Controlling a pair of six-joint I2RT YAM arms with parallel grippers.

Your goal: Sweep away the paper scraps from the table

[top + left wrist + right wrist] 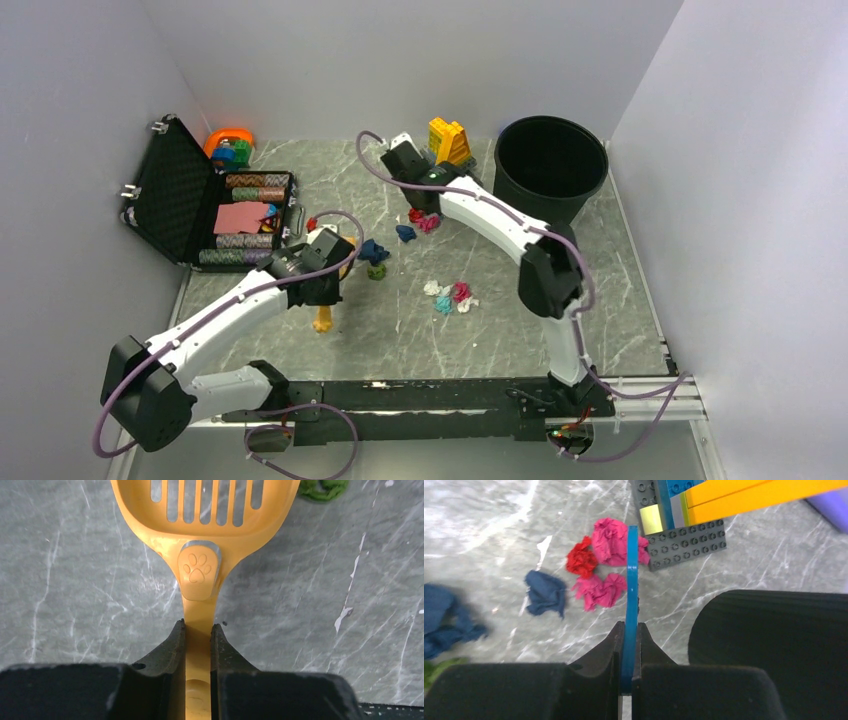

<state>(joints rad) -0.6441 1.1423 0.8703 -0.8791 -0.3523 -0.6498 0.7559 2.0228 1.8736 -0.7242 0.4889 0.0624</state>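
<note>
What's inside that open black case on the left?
Rows of striped poker chips fill the black case, with a pink flat piece lying across the middle. Whatever is under it is hidden.

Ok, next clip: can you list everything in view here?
paper scraps: about a dozen; pink, red, dark blue, teal, green, white; scattered mid-table
litter scoop: one, orange, held left of centre
flat tool: one, blue, seen edge-on, beside the red and pink scraps
toy brick build: one, yellow-orange, far edge
bucket: one, black, far right corner
case: one, black, open, far left
poker chips: several rows, striped, inside the case
toy: one, orange-green-blue, behind the case
table: one, grey-green marble
left gripper: shut on the scoop handle
right gripper: shut on the flat tool
</note>
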